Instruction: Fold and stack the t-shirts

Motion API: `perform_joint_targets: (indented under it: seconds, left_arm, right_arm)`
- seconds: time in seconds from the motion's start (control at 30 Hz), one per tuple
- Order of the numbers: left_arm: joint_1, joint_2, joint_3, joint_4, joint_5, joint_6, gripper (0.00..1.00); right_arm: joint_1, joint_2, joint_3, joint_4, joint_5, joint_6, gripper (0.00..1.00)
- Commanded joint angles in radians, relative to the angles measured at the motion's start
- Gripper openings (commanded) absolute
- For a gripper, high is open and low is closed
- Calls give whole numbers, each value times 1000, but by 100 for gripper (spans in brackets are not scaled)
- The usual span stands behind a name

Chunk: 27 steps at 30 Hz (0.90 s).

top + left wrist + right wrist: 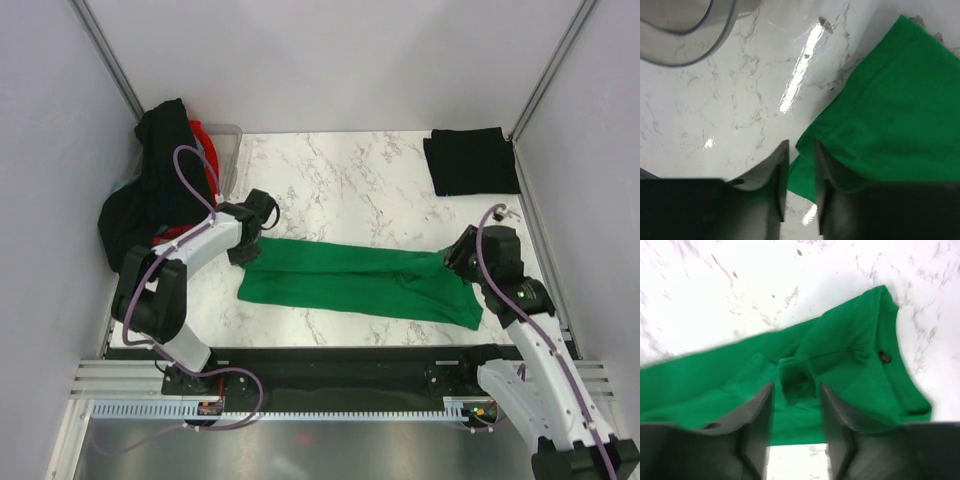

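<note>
Two slightly parted grippers (801, 150) (796, 387) hover over green t-shirt (350, 278).

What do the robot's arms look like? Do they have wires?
The left arm and right arm are chunky white tubes with black joints. A thin purple cable loops along each. The left gripper and right gripper each have two smooth, dark grey, curved fingers.

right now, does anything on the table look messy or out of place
A heap of black shirts and a red shirt slumps over the clear tub at the far left. The green shirt lies slanted in a long strip, its right end rumpled.
</note>
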<state>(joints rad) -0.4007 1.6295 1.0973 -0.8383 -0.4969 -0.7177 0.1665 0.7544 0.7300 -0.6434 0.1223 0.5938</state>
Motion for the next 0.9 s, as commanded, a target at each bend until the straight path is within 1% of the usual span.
perform_joint_targets:
  seconds: [0.0, 0.03, 0.07, 0.13, 0.27, 0.37, 0.47, 0.5, 0.63, 0.67, 0.7, 0.77, 0.87]
  left_arm:
    - [6, -121, -49, 21, -35, -94, 38]
    - [5, -134, -51, 22, -32, -91, 62]
    - [6, -149, -50, 22, -31, -88, 72]
    - [5, -184, -37, 22, -17, -77, 84]
    - [5, -226, -28, 24, 21, -69, 85]
    - [-4, -229, -31, 44, 53, -55, 83]
    - [-32, -177, -31, 88, 89, -34, 82]
    - [-58, -157, -18, 94, 93, -28, 81]
    - [-122, -16, 38, 108, 113, -9, 80]
    - [-133, 50, 64, 108, 121, -5, 80]
    - [-136, 81, 73, 108, 129, 1, 80]
    - [-141, 154, 90, 102, 136, 15, 77]
    - [-144, 182, 64, 99, 143, 14, 77]
  right_arm:
    - [5, -168, -58, 1, 26, 148, 70]
    - [4, -200, -98, 4, 34, 194, 94]
    - [4, -226, -116, 4, 37, 210, 98]
    - [4, -271, -154, 13, 27, 242, 98]
    - [4, -225, -181, 77, -65, 248, 98]
    - [5, -129, -202, 151, -163, 244, 98]
    - [16, 15, -221, 218, -231, 250, 98]
    - [22, 107, -221, 237, -240, 251, 98]
    - [68, 317, -173, 254, -202, 236, 98]
    - [67, 354, -162, 261, -199, 232, 98]
    - [67, 420, -141, 272, -191, 228, 98]
    - [68, 482, -112, 280, -182, 212, 98]
    - [68, 639, -40, 286, -150, 170, 98]
